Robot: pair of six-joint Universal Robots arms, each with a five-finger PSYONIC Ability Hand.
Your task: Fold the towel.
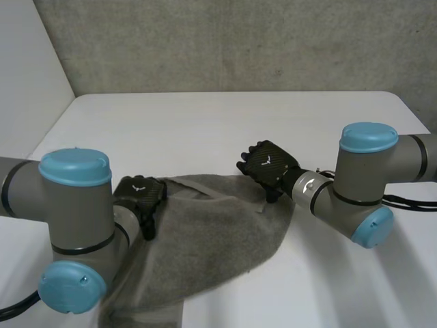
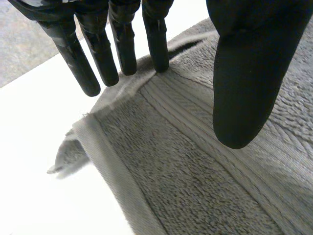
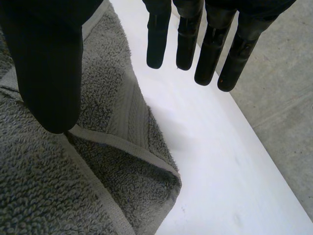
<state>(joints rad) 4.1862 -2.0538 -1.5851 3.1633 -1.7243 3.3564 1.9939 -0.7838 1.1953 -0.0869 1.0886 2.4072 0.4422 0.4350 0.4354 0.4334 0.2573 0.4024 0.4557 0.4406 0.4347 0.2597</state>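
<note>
Right wrist view: towel (image 3: 49, 191) corner doubled (right robot hand (image 3: 46, 63) apparently splayed).

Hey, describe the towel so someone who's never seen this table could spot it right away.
On the white table, look at the side nearest the robot. A grey terry towel lies there rumpled, spanning from the left robot hand to the right robot hand. It is the one soft cloth there, with a flat woven band near its hem.
</note>
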